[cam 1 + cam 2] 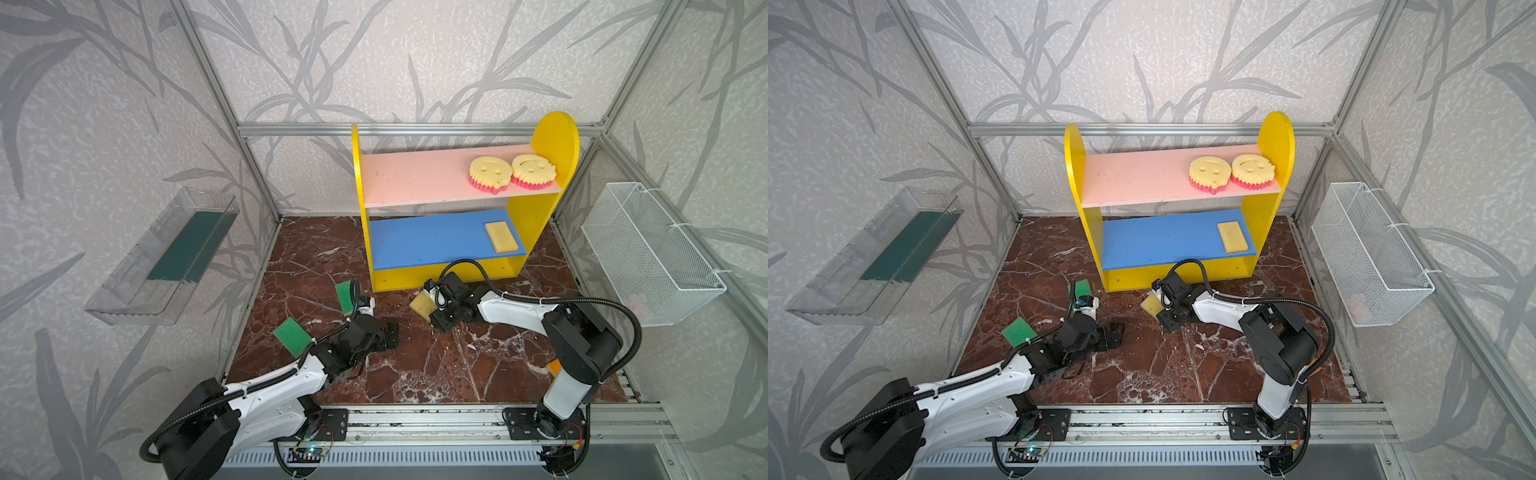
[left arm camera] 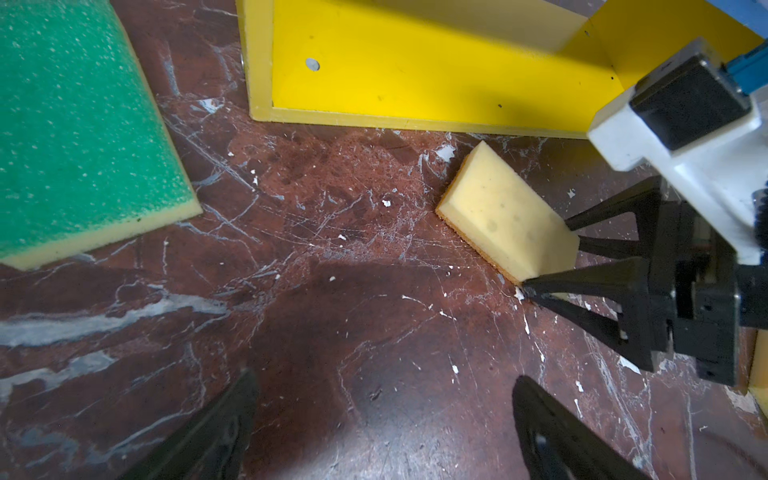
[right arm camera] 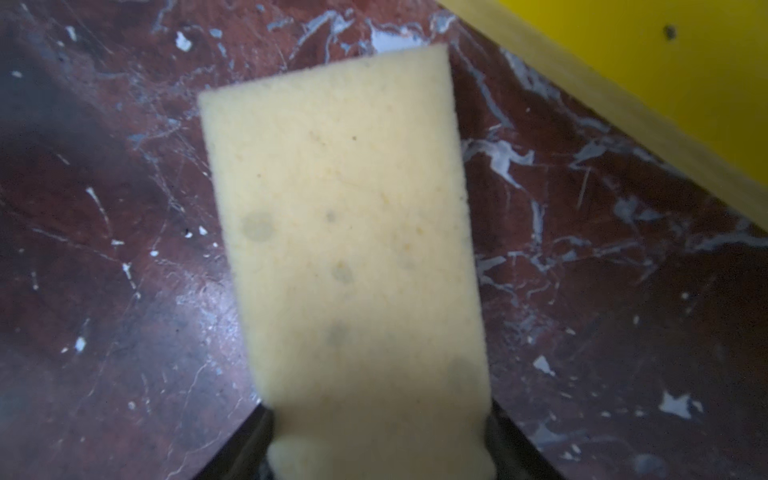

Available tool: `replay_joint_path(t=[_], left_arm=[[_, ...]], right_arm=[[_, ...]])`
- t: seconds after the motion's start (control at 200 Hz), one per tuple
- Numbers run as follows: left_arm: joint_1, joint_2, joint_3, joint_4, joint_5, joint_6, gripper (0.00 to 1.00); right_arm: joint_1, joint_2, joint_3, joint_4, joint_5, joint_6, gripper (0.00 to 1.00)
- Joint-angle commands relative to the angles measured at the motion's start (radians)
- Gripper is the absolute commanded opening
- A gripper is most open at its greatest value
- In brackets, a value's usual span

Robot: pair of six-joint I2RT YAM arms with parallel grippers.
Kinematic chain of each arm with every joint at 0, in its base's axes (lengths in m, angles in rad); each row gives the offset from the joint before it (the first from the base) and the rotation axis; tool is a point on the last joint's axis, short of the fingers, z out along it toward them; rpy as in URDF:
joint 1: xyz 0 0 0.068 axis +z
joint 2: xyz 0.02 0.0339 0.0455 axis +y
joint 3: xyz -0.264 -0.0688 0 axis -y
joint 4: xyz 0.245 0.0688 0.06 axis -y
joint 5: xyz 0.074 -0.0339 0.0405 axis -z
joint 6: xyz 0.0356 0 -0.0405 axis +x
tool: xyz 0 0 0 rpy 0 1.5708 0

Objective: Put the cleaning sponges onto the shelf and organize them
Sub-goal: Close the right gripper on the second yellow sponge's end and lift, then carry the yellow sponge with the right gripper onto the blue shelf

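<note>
The right gripper (image 2: 546,257) is pinched onto one end of a pale yellow sponge (image 3: 345,228), its two black fingers dug into the foam's sides. The sponge has a thin orange underside, seen in the left wrist view. It sits low on the brown marble-patterned floor (image 1: 415,365), just in front of the shelf (image 1: 536,224), though I can't tell whether it rests there or hangs just above. The left gripper (image 2: 384,380) stands nearby with its fingers spread wide and nothing between them.

Two green-faced sponges (image 1: 344,297) (image 1: 292,336) lie on the floor beside the left arm, apart from each other.

Up on the shelf, two smiley-face sponges (image 1: 490,172) (image 1: 534,168) sit side by side at the right end of the pink upper board (image 1: 407,178), touching or nearly so. One pale yellow rectangle (image 1: 501,237) lies flat at the right end of the blue lower board (image 1: 424,241).

That makes six sponges I can count.
</note>
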Motion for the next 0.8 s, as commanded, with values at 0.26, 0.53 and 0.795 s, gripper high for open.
replay_joint_path(t=[0.26, 0.53, 0.795], left_arm=[[0.007, -0.146, -0.012, -0.125, -0.04, 0.001, 0.97], [0.008, -0.246, 0.005, -0.22, -0.06, 0.017, 0.97], [0.012, -0.262, 0.015, -0.231, -0.053, 0.028, 0.97]], right_arm=[[0.008, -0.287, -0.04, -0.114, -0.014, 0.065, 0.59], [-0.014, -0.511, -0.038, -0.281, 0.099, 0.161, 0.59], [-0.142, -0.523, 0.091, -0.38, 0.124, 0.221, 0.59]])
